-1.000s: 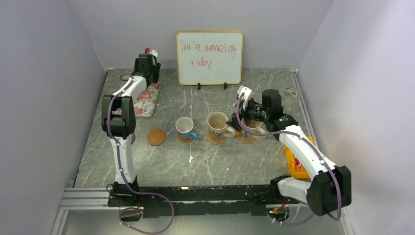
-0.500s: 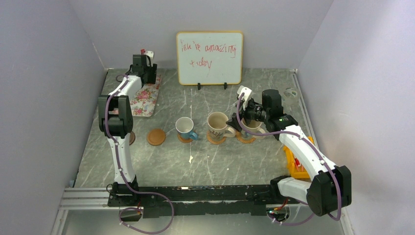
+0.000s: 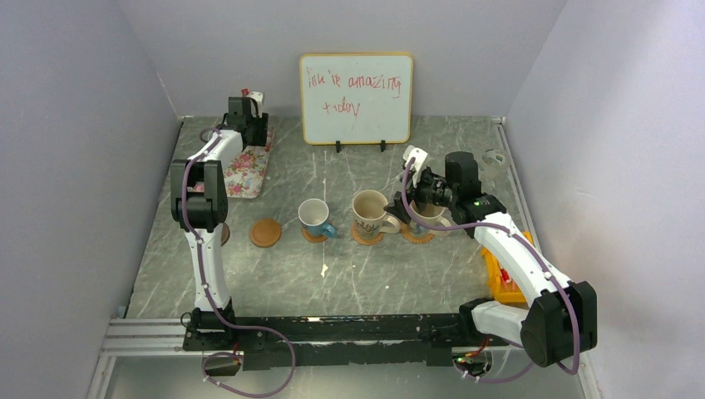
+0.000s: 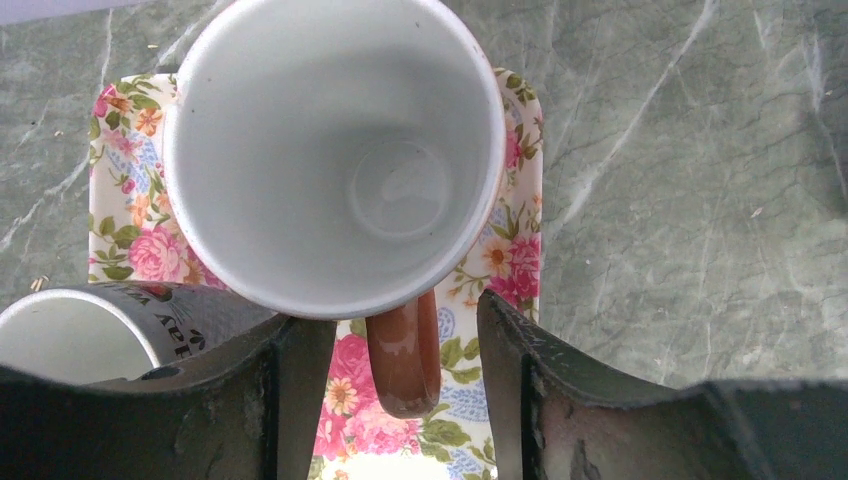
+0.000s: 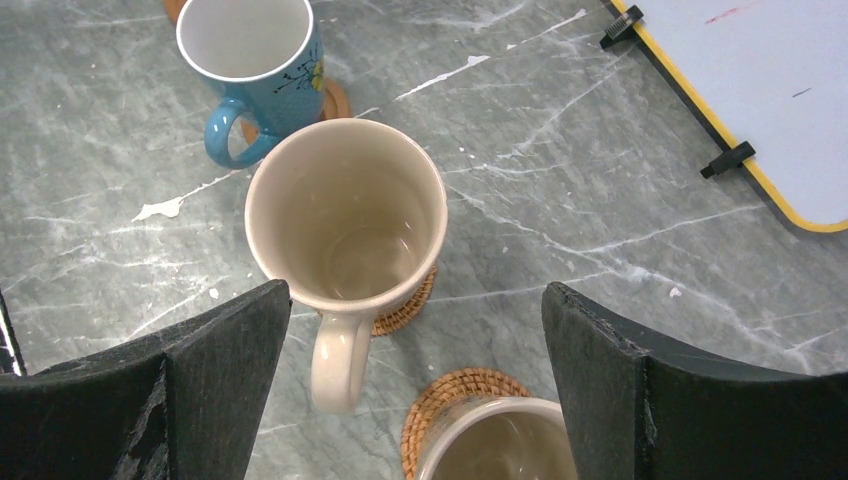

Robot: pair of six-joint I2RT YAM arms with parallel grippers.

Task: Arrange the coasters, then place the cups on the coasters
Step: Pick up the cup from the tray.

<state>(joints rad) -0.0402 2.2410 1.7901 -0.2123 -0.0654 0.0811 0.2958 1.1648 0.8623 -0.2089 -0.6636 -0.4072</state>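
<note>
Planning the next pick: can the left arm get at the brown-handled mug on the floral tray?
Probably yes. The left gripper hangs right above the floral tray, and the handle of the brown-handled ceramic mug lies between its open fingers, nothing across it. The small grey mug crowds one finger, though.

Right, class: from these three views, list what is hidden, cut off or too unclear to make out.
- Left wrist view: grey mug, cut off by the frame edge and the left pincer; handle unseen.
- Right wrist view: third cup, cut by the bottom edge; only its rim shows.
- Top view: what stands on the floral tray, hidden under the left arm.
- Top view: dark coaster, mostly behind the left arm.
</note>
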